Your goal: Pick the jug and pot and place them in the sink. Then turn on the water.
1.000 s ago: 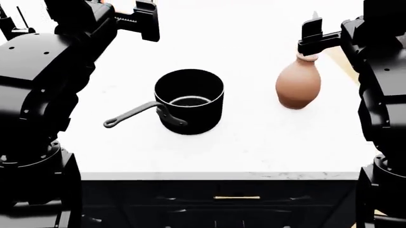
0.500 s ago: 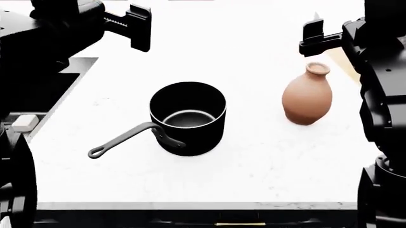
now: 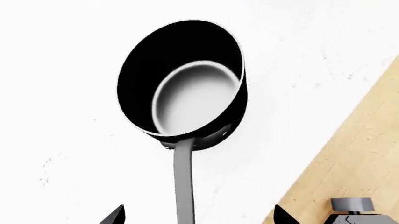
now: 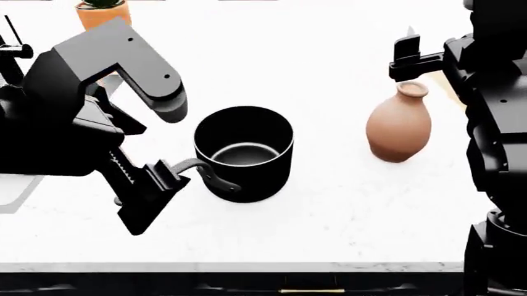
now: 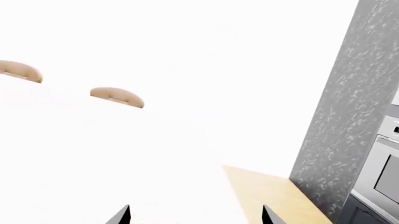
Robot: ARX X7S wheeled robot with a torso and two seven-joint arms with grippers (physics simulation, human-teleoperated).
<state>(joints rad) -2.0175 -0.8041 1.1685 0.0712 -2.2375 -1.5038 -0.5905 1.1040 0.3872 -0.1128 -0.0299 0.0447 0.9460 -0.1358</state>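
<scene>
The black pot [image 4: 244, 151] stands upright mid-counter, its long handle [image 4: 182, 165] pointing toward my left arm. My left gripper [image 4: 157, 185] is open and high above the handle. In the left wrist view the handle [image 3: 183, 186] runs between the two fingertips of that gripper [image 3: 196, 217], which do not touch it, and the pot [image 3: 184, 84] shows its pale bottom. The terracotta jug [image 4: 399, 126] stands upright at the right. My right gripper [image 4: 408, 52] is open and empty above and behind the jug's mouth. It also shows in the right wrist view [image 5: 196, 217], where the jug is out of view. The sink is hidden behind my left arm. No water shows.
An orange planter [image 4: 103, 11] stands at the far left of the white counter [image 4: 346, 216]. The counter's front edge [image 4: 247, 266] runs below the pot. Wooden floor [image 3: 355, 154] lies beyond the counter's side. A grey speckled wall [image 5: 355, 107] stands to the right.
My left arm has swung from the far left to over the pot handle, its open fingers still well above it. The head view tilted up slightly, then held. Right arm, pot and jug are still.
</scene>
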